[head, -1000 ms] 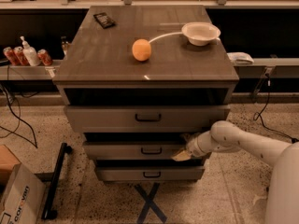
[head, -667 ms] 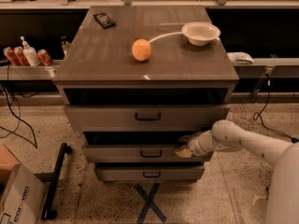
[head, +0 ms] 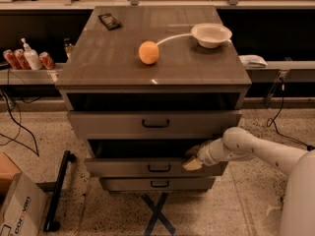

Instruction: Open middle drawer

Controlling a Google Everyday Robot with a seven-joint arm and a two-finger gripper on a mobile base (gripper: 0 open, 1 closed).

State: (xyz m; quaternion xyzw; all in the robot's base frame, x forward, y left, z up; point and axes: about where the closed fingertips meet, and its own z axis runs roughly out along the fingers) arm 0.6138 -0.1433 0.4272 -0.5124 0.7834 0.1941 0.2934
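You see the pale gripper [head: 192, 162] against the top right edge of the grey-brown, flat-fronted middle drawer [head: 125, 168], lower centre of frame, its grip impossible to tell, drawer interior lost in shadow, smooth rounded white arm [head: 246, 149]

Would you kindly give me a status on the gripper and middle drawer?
Gripper at top right edge of middle drawer. Drawer partly out, handle free. Nothing seen blocking it.

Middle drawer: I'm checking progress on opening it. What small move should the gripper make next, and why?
Probably a straight pull outward, toward the camera. The gripper sits at the right end of the middle drawer's top edge, away from its black handle, and the drawer projects past the bottom drawer, so it looks partly open.
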